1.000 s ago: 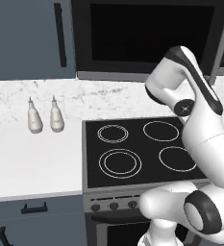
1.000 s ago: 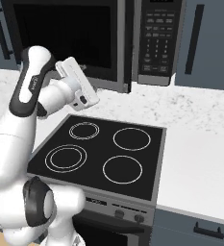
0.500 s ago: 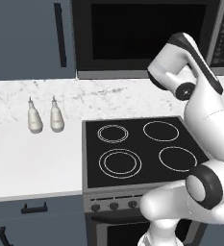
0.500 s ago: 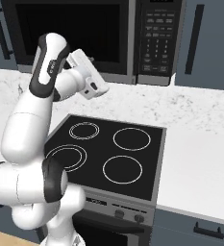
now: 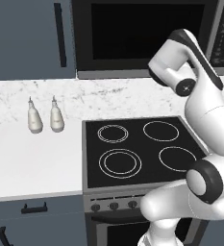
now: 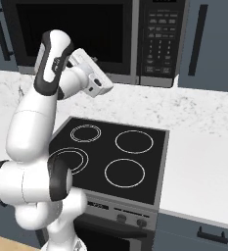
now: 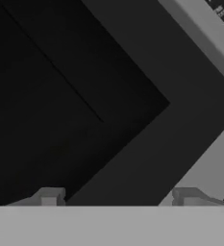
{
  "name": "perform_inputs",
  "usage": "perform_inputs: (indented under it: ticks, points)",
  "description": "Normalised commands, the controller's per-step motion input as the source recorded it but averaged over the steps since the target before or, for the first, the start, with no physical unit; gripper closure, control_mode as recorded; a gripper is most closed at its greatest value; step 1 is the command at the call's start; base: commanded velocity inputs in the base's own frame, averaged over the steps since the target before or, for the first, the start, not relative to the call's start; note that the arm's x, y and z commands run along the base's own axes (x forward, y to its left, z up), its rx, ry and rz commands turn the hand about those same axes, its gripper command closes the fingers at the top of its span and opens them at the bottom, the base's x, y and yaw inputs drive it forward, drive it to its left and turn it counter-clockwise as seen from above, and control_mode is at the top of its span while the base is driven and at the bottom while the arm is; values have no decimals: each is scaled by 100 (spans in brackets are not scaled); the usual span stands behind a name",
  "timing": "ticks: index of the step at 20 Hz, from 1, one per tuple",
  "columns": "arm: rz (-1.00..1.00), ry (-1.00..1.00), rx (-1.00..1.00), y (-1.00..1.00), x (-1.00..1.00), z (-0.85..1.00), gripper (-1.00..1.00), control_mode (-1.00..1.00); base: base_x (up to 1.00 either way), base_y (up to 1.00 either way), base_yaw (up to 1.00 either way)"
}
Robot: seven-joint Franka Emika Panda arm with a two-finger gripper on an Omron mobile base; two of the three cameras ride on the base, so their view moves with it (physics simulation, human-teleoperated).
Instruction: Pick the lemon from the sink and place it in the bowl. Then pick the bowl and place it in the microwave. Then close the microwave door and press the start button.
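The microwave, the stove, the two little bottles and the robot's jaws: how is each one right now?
microwave door: shut, flush with the front.
microwave: keypad strip at its right, untouched.
stove: four rings, nothing on them.
two bottles: upright, side by side on the counter left of the stove.
gripper: jaws apart, nothing between them, aimed at the door's dark glass.
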Motion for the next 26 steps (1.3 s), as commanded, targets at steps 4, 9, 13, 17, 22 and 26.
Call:
perform_inputs:
  ticks: [4, 9, 13, 17, 22, 26]
  points:
    - [-15, 5, -6, 4, 6, 7, -100, -100, 0, 0, 0]
    - [-15, -10, -13, 0, -82, 38, -100, -100, 0, 0, 0]
    - [-18, -27, -35, 0, -89, 44, -100, -100, 0, 0, 0]
    - [-28, -28, -57, 1, -54, 44, -100, -100, 0, 0, 0]
    - [-38, -8, -68, 0, -42, 7, -100, -100, 0, 0, 0]
    - [-42, 11, -67, 0, -6, -1, -100, -100, 0, 0, 0]
